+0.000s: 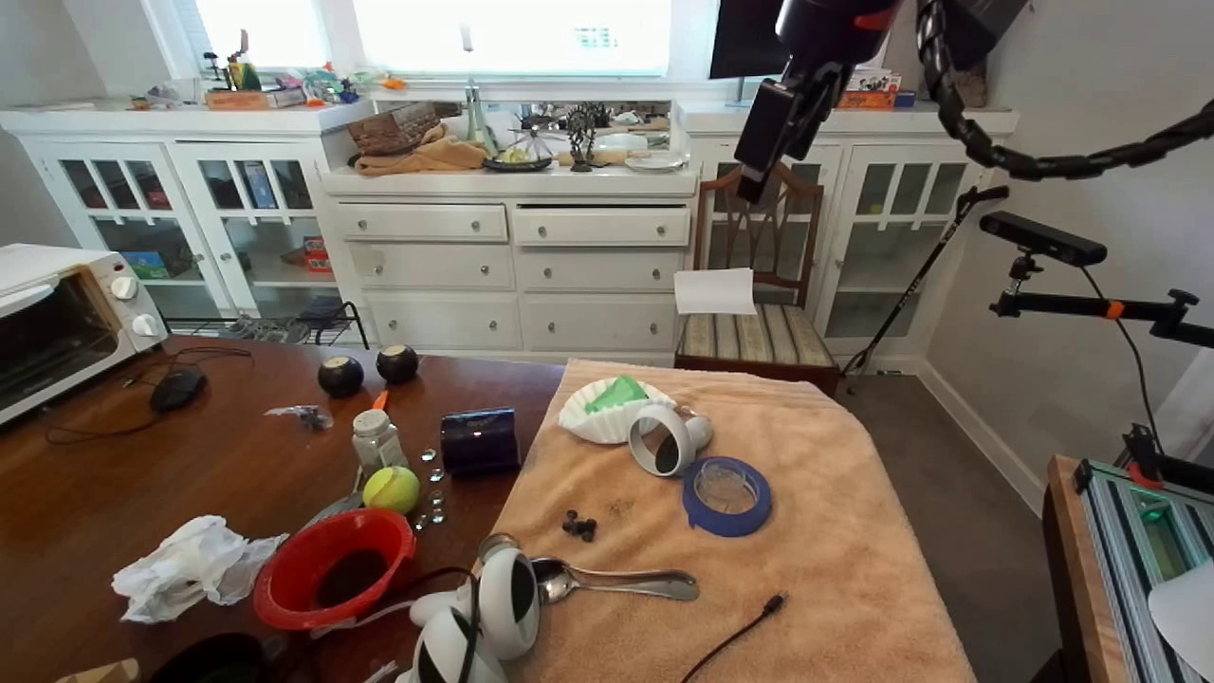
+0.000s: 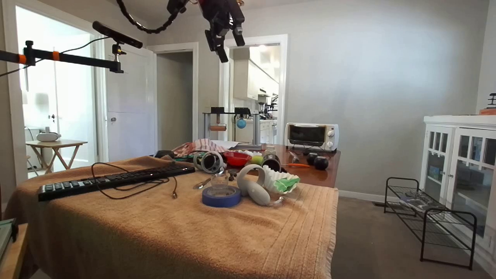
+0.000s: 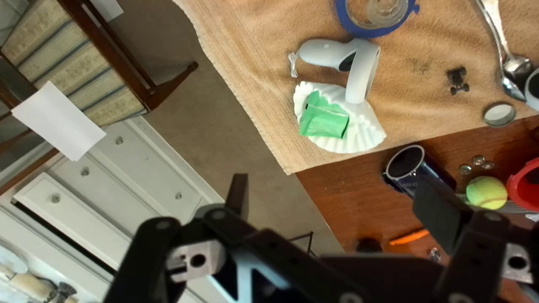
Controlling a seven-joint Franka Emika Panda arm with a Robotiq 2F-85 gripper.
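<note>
In an exterior view, your scene began at the left with a boxy white toaster oven (image 1: 76, 327) and, just beside it, a black computer mouse (image 1: 178, 389). Nearer and to the right lay a crumpled white wad (image 1: 190, 574) — paper or plastic, you could not tell which — just beside a round red bowl (image 1: 283, 571). Two round black holders (image 1: 340, 377) stood together near the far edge of the brown wooden table (image 1: 114, 484). A yellow-green tennis ball (image 1: 392, 490) sat at the bowl's far right side, with a clear glass shaker (image 1: 377, 439) just beyond it. Right of these, a glossy dark blue mug (image 1: 482, 441) lay on its side.

Next came a tan terry towel (image 1: 806, 569). At its far left corner you had a white fluted paper filter (image 1: 588, 422) with a thin green packet (image 1: 618, 394) in it, and a white controller with a ring-shaped end (image 1: 700, 433) lay at the filter's right side. Two metal spoons (image 1: 654, 586) rested on the towel's near left part; farther right, a ring of blue tape (image 1: 730, 525) lay flat around a small clear cup (image 2: 219, 182).

Your black two-finger gripper (image 3: 332, 195) hung high, well apart from filter, packet and controller, its fingers spread wide and holding nothing. At the far right, a long black camera (image 1: 1043, 239) sat on a black mounting arm (image 1: 1091, 308).
</note>
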